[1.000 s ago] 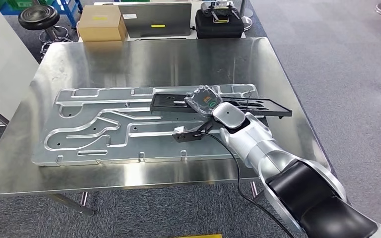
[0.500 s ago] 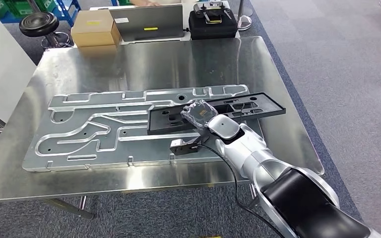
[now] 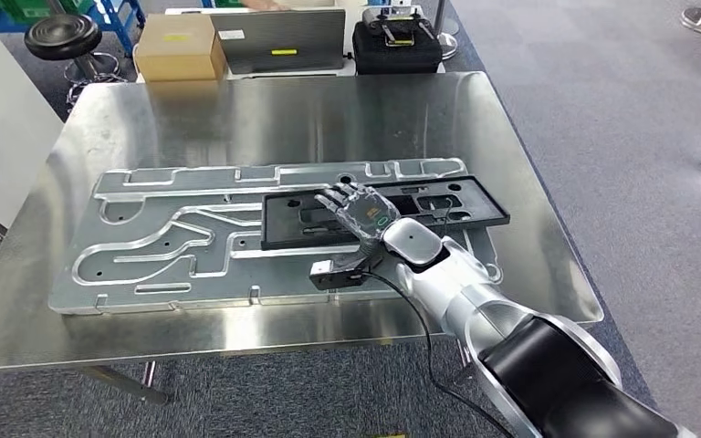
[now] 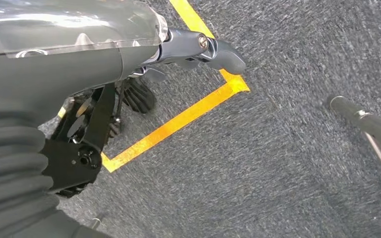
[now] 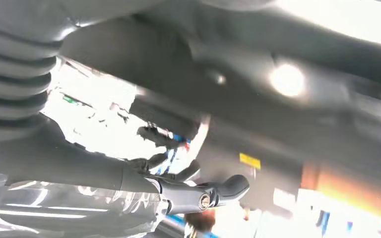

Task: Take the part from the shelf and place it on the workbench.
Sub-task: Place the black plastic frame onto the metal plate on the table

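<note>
Part (image 3: pixel 438 203), black flat frame, lies at centre of head view on grey channelled plate (image 3: pixel 164 239) atop steel counter (image 3: pixel 329 109); right robot hand (image 3: pixel 358 212) rests over it, fingers spread, gripping nothing, so placement looks done, withdrawal remaining; left robot hand (image 4: pixel 198 47) hangs empty above floor.

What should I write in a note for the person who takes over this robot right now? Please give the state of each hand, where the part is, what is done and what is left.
Right hand: fingers spread, lying over the black part; whether it touches the part cannot be told.
Left hand: hangs by the robot's side over grey carpet with yellow floor tape, holding nothing.
Part: lies flat on the grooved aluminium plate, which sits on the steel workbench.
Done: the part is off the shelf and on the workbench.
Left: probably just draw the right arm back clear of the part.
</note>
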